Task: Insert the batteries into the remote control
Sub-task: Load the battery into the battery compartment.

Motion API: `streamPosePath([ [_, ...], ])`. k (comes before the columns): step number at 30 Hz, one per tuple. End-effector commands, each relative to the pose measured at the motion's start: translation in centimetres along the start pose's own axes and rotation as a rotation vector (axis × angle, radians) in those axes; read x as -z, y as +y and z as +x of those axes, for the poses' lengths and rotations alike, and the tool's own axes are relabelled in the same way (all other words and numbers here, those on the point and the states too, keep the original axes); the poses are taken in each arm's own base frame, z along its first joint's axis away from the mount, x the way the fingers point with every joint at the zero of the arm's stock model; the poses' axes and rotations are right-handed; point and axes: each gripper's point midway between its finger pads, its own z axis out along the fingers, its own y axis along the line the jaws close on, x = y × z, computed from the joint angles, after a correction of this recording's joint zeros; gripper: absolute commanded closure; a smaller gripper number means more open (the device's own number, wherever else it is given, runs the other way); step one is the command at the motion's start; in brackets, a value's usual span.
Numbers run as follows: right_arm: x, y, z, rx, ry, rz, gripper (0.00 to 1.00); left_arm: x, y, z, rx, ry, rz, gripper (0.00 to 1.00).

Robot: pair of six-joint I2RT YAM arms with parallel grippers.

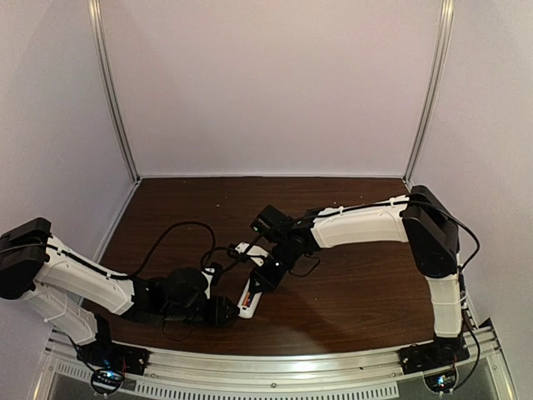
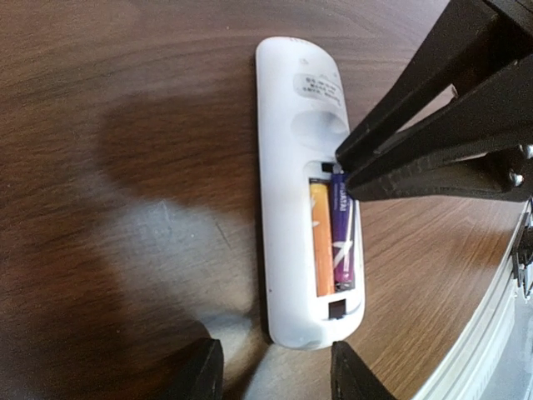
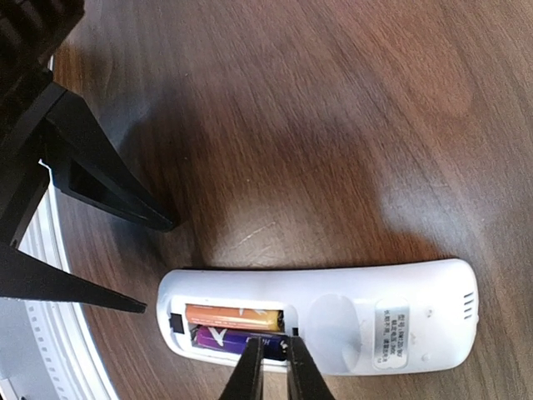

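The white remote control (image 2: 287, 167) lies face down on the brown table with its battery bay uncovered. Two batteries lie side by side in the bay, an orange one (image 2: 321, 242) and a purple one (image 2: 342, 233). My right gripper (image 3: 273, 346) comes down from above, its fingers almost together, tips resting on the purple battery (image 3: 229, 339) at the inner end of the bay, beside the orange battery (image 3: 233, 316). My left gripper (image 2: 275, 354) stands open at the remote's bay end, one finger on each side, touching nothing. In the top view both grippers meet over the remote (image 1: 248, 300).
A small white piece (image 1: 248, 249) of the right arm's wrist shows just behind the remote. Black cables (image 1: 179, 229) loop over the table on the left. The metal rail (image 1: 275, 367) runs along the near edge, close to the remote's end. Pale walls enclose the table.
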Motion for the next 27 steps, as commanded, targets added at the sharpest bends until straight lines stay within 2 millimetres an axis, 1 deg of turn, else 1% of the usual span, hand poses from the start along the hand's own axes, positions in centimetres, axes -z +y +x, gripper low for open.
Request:
streamPosePath([
  [1,-0.5,0.9,1.0,0.031,0.051,0.013,0.89,-0.2,-0.1,-0.2,-0.003,-0.006,0.002,0.54],
  [9,-0.8,1.5,1.8,0.052,0.085,0.033,0.92,-0.3,0.0,-0.2,-0.001,-0.006,-0.001,0.53],
  [16,-1.1,1.3,3.1,0.062,0.133,0.067,0.93,-0.4,0.1,-0.1,0.001,-0.003,-0.005,0.54],
  [21,-1.7,0.8,4.2,0.063,0.172,0.095,0.93,-0.5,0.1,-0.1,0.0,-0.003,-0.005,0.54],
  [27,-2.0,0.7,5.1,0.071,0.203,0.129,0.93,-0.5,0.2,-0.1,0.003,-0.003,-0.007,0.53],
])
